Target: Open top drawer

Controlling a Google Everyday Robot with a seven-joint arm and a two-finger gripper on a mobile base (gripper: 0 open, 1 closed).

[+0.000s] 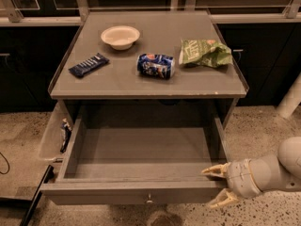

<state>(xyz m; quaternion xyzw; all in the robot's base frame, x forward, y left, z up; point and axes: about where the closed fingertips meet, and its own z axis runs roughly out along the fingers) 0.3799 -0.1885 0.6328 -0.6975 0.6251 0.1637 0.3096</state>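
Observation:
The top drawer [141,154] is a wide grey drawer pulled far out from under the grey counter, and its inside is bare. Its flat front [131,193] faces me with a small round metal knob [149,199] at the centre. My gripper [217,186] is at the drawer's front right corner, its two pale fingers spread apart, one above the front's top edge and one below and to the right. It holds nothing.
On the counter [150,86] lie a white bowl [120,36], a dark snack bar [88,64], a blue can on its side [155,65] and a green chip bag [205,52]. A grey side bin [55,138] hangs left of the drawer. Speckled floor lies around.

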